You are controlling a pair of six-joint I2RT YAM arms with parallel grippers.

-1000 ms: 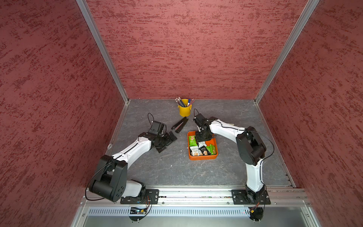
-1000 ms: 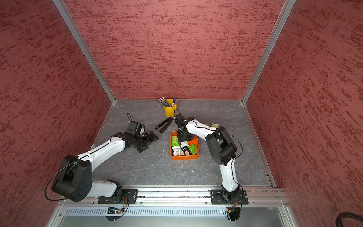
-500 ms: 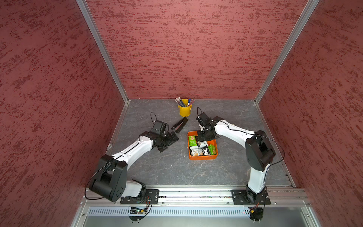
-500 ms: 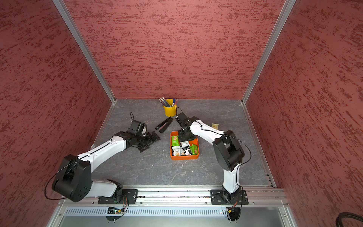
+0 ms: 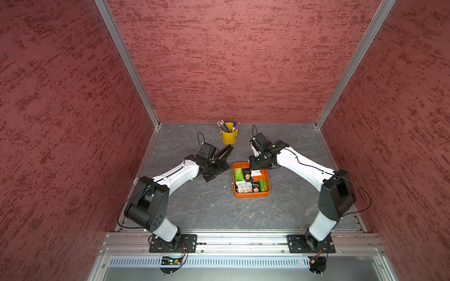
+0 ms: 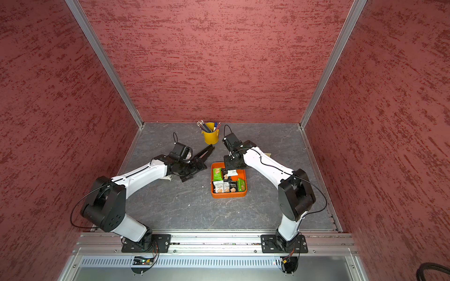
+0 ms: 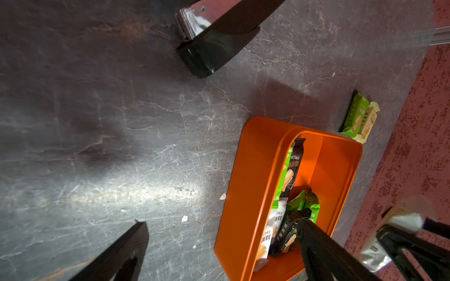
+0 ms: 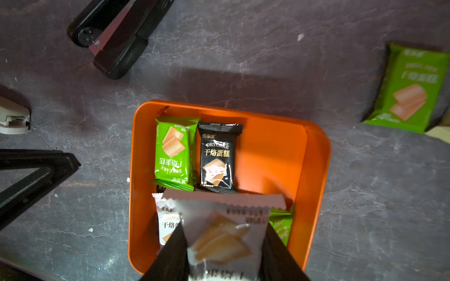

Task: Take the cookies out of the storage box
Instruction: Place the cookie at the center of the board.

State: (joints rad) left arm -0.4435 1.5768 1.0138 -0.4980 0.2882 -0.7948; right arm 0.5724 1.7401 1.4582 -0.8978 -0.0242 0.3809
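The orange storage box (image 5: 251, 194) (image 6: 229, 194) sits mid-table with several green, white and black cookies (image 5: 248, 187) (image 6: 225, 187) in it. My right gripper (image 8: 224, 226) (image 5: 255, 169) hangs over the box's far part, shut on a white cookie packet (image 8: 219, 233) (image 6: 232, 173) held just above the others. A green packet (image 8: 174, 150) and a black one (image 8: 218, 155) lie flat in the box (image 8: 316, 170). My left gripper (image 7: 221, 222) (image 5: 215, 170) is open beside the box's left wall (image 7: 248, 170). Two packets (image 7: 360, 116) lie on the table beyond the box.
A yellow pen bucket (image 5: 229, 136) (image 6: 210, 136) stands at the back. A black folded tool (image 5: 225, 153) (image 8: 114, 36) lies between it and my left gripper. A small white stapler (image 8: 14, 119) lies near my left arm. A loose green packet (image 8: 411, 90) lies right of the box.
My right gripper has tightened a little on the white packet and raised it above the box; its arm's elbow swung out to the right. My left gripper edged toward the box.
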